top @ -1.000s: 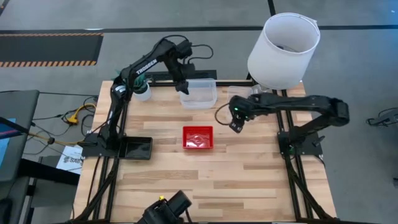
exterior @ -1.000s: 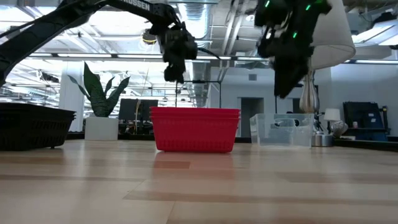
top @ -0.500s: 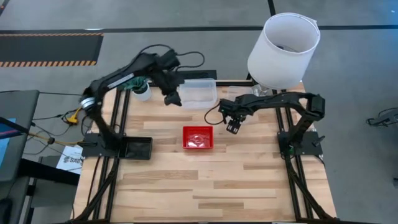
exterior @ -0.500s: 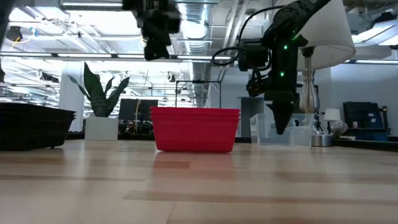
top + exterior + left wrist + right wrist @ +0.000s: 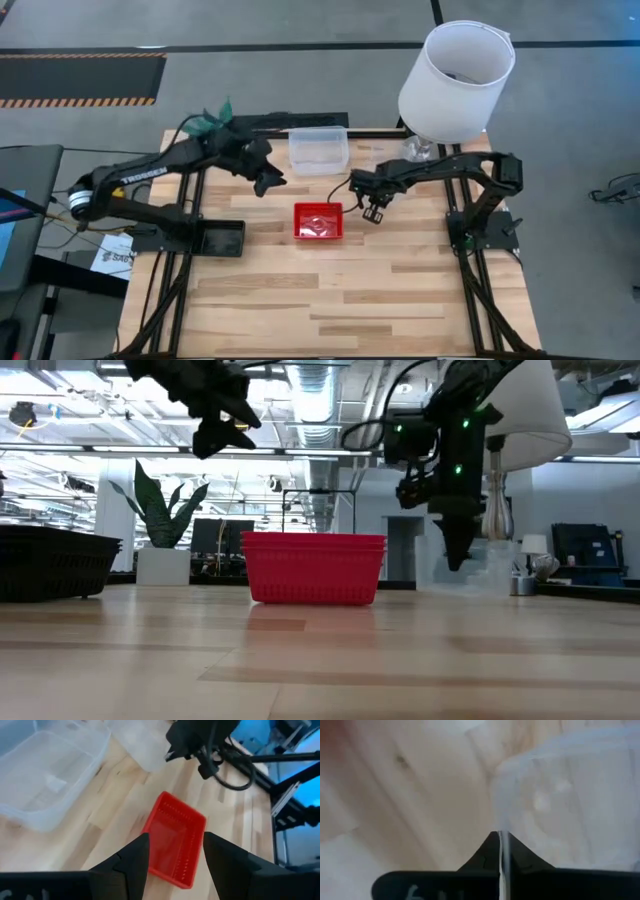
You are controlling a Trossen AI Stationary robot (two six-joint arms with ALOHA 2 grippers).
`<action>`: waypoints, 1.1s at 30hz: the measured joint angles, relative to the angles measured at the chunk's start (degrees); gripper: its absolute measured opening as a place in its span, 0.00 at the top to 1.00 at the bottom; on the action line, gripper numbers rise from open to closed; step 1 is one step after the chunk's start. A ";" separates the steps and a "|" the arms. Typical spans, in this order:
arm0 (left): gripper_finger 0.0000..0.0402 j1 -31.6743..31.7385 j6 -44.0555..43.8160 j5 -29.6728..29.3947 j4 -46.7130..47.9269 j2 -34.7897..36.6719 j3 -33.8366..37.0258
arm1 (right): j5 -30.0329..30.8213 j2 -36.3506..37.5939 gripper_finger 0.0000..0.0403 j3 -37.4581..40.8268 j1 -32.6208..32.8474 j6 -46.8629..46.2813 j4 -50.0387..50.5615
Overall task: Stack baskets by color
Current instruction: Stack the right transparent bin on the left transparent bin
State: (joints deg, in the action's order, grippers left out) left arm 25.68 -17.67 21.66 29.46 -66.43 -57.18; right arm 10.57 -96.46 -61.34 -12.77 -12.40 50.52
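A red basket [image 5: 318,221] sits at the table's middle and a black basket [image 5: 220,238] at the left edge. A clear basket [image 5: 318,150] stands at the far edge, and a second clear basket [image 5: 132,742] lies right of it. My right gripper [image 5: 375,208] points down, shut on that second basket's wall [image 5: 501,845]. My left gripper [image 5: 268,182] hangs open in the air, left of the first clear basket. In its wrist view the left gripper [image 5: 175,862] has the red basket [image 5: 175,840] far below its fingers. My right gripper pinches the upright wall [image 5: 501,851] of the second clear basket between its two fingers, at the top edge. The fingers come from above, pointing down, one inside the basket and one outside. Whether the basket still rests on the table I cannot tell.
A white lampshade [image 5: 455,80] stands at the far right corner, close behind my right arm. A green plant [image 5: 215,118] is at the far left. The near half of the wooden table [image 5: 330,300] is bare wood.
My left gripper has swung away from the first clear basket toward the table's left and near side, tipping less steeply downward. My right gripper has come down toward the table right of the red basket, onto the second clear basket's wall.
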 joint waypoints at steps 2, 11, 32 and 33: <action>0.57 -0.74 -1.29 -0.16 -2.93 0.82 2.07 | -0.01 1.06 0.98 0.00 1.25 -1.73 1.06; 0.57 -1.90 -0.06 -1.57 -3.33 0.91 2.90 | 4.23 9.72 0.99 -2.67 8.66 -12.38 10.14; 0.57 -3.32 -15.07 -11.09 -9.97 0.84 -0.38 | 8.13 8.37 1.00 -24.93 15.81 24.67 9.18; 0.57 -3.46 -15.49 -11.36 -8.35 0.84 -1.77 | 7.15 7.35 1.00 -25.69 15.11 27.48 9.29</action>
State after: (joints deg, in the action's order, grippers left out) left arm 22.22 -33.16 10.30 21.11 -65.58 -58.95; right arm 17.71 -89.11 -87.03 2.34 15.08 59.82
